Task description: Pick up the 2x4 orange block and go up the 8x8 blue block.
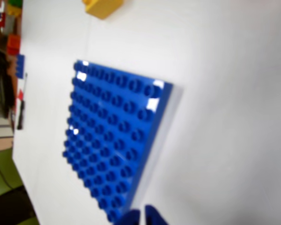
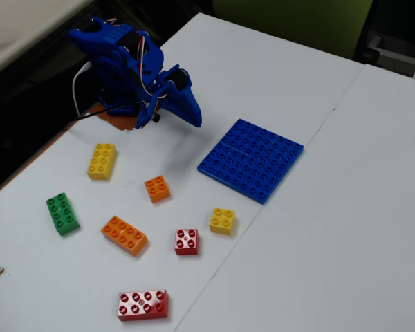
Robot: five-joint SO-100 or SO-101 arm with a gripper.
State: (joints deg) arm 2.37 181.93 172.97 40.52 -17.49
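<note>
Hand: blue, two-fingered, folded low at the arm's base in the fixed view; fingertips pressed together, empty. 8x8 blue block: flat on the white table, just right of the hand. 2x4 orange block: flat on the table, well apart from the hand, between a green oblong brick and a red square brick. Small orange square brick: nearer the hand.

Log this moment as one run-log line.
claw: empty, raised near base | long orange brick: untouched on table | blue plate: bare | phase: before pickup
</note>
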